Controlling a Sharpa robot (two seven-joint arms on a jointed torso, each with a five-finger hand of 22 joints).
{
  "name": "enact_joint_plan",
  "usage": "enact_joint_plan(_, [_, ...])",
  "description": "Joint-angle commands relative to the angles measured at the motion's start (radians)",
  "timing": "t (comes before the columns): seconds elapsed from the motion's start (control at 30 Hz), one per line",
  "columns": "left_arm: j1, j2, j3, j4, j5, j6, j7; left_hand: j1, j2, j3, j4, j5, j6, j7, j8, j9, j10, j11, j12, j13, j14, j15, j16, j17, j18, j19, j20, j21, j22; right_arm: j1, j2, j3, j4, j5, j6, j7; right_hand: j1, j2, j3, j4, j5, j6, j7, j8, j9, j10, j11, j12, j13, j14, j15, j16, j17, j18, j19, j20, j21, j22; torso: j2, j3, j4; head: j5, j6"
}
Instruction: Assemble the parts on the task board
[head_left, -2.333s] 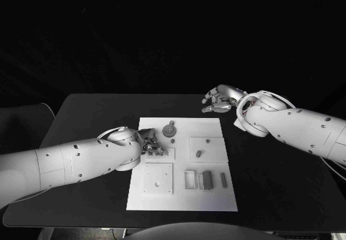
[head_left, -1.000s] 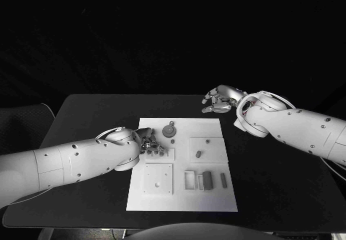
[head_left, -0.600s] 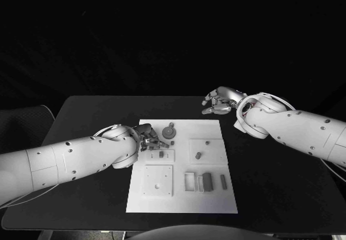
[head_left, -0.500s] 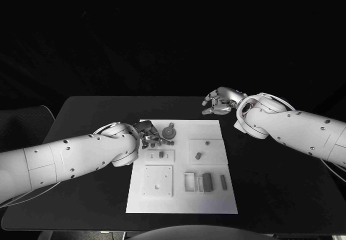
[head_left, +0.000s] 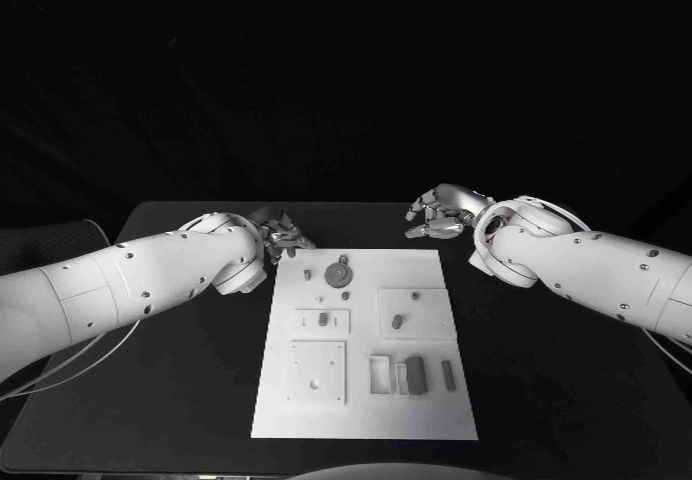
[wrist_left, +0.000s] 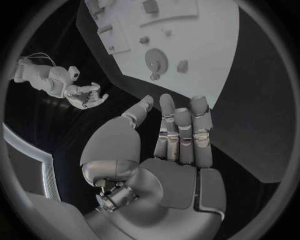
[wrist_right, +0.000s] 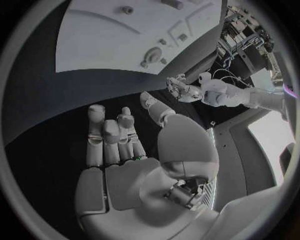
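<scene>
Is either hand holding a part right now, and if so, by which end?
Nothing is held. The left hand and the right hand both show bare fingers, off the task board.

White task board (head_left: 426, 420) on a black table (head_left: 562, 390) — small grey parts (head_left: 415, 372) on it; silver left hand (head_left: 278, 234) and silver right hand (head_left: 440, 210) on white arms.

Empty left hand (wrist_left: 169, 165), fingers (wrist_left: 181, 131) extended, near task board (wrist_left: 206, 55)
</scene>
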Motion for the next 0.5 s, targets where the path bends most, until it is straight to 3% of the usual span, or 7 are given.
enact_joint_plan(0.03, [0.009,0.024,0.001,-0.051,0.011,0.08,0.029,-0.026,0.0,-0.002,0.022,-0.005,-0.048,0.036,-0.025,-0.02,-0.011,0.015,-0.016,-0.007,-0.008,0.016,-0.016,-0.007,0.04,-0.012,0.011,-0.015,-0.006,0.0,0.002,0.0,-0.002,0.001,0.011,0.004,-0.009,-0.001,-0.001,0.007,0.004,0.001,0.006,-0.003,-0.002,-0.006,0.001,0.004,-0.002,0.002,-0.003,-0.006,0.002,0.041,-0.002,-0.005,-0.005,0.009,0.001,-0.0002,-0.0015,0.001,0.01])
enact_joint_plan(0.2, [0.016,0.061,0.001,-0.122,-0.078,0.136,-0.002,-0.098,-0.03,-0.047,0.059,-0.005,-0.027,0.032,-0.031,-0.039,0.01,0.011,-0.02,-0.006,0.012,0.013,-0.012,-0.005,0.049,0.003,0.01,-0.015,-0.007,0.0,0.006,0.0,-0.004,0.001,0.012,0.004,-0.009,-0.001,-0.001,0.008,0.004,0.001,0.006,-0.003,-0.002,-0.006,0.001,0.004,-0.002,0.002,-0.003,-0.006,0.002,0.041,-0.002,-0.005,-0.006,0.009,0.001,-0.001,-0.0002,0.0,0.014])
enact_joint_plan(0.27, [0.018,0.075,0.001,-0.148,-0.13,0.207,-0.039,-0.103,-0.031,-0.057,0.062,-0.006,-0.01,0.025,-0.028,-0.044,0.024,0.005,-0.013,0.0,0.031,0.005,0.002,0.002,0.056,0.022,0.005,-0.004,-0.002,0.0,0.007,0.0,-0.005,0.001,0.013,0.004,-0.009,-0.001,-0.001,0.008,0.004,0.001,0.006,-0.003,-0.002,-0.006,0.001,0.004,-0.002,0.002,-0.003,-0.006,0.002,0.041,-0.002,-0.005,-0.006,0.009,0.001,-0.0011,-0.0001,0.001,0.015])
enact_joint_plan(0.33, [0.019,0.088,0.001,-0.173,-0.171,0.235,-0.064,-0.132,-0.034,-0.077,0.079,-0.006,0.008,0.02,-0.023,-0.047,0.033,-0.001,-0.004,0.007,0.039,0.0,0.012,0.008,0.059,0.032,0.002,0.003,0.003,0.0,0.008,0.0,-0.005,0.001,0.013,0.005,-0.009,-0.001,-0.001,0.008,0.004,0.001,0.006,-0.003,-0.002,-0.006,0.001,0.004,-0.002,0.002,-0.003,-0.006,0.002,0.041,-0.002,-0.005,-0.005,0.009,0.0,-0.0008,0.0005,0.002,0.016])
enact_joint_plan(0.4, [0.019,0.103,0.001,-0.2,-0.214,0.3,-0.098,-0.142,-0.022,-0.102,0.077,-0.005,0.045,0.004,-0.007,-0.043,0.053,-0.017,0.018,0.023,0.056,-0.015,0.036,0.021,0.065,0.05,-0.008,0.021,0.016,0.0,0.01,0.0,-0.006,0.001,0.013,0.005,-0.009,-0.001,-0.001,0.008,0.004,0.001,0.006,-0.003,-0.002,-0.006,0.001,0.004,-0.002,0.002,-0.003,-0.006,0.002,0.041,-0.002,-0.005,-0.005,0.009,0.0,-0.0005,0.0007,0.002,0.016])
enact_joint_plan(0.5, [0.018,0.121,-0.001,-0.23,-0.228,0.323,-0.112,-0.173,-0.016,-0.131,0.093,-0.006,0.058,-0.003,-0.006,-0.046,0.055,-0.023,0.03,0.036,0.059,-0.022,0.05,0.031,0.068,0.054,-0.013,0.031,0.026,0.0,0.013,0.0,-0.009,0.001,0.013,0.005,-0.009,-0.001,-0.001,0.008,0.004,0.001,0.006,-0.003,-0.002,-0.006,0.001,0.004,-0.002,0.002,-0.003,-0.006,0.002,0.041,-0.002,-0.005,-0.005,0.009,0.001,-0.0001,0.0007,0.004,0.017])
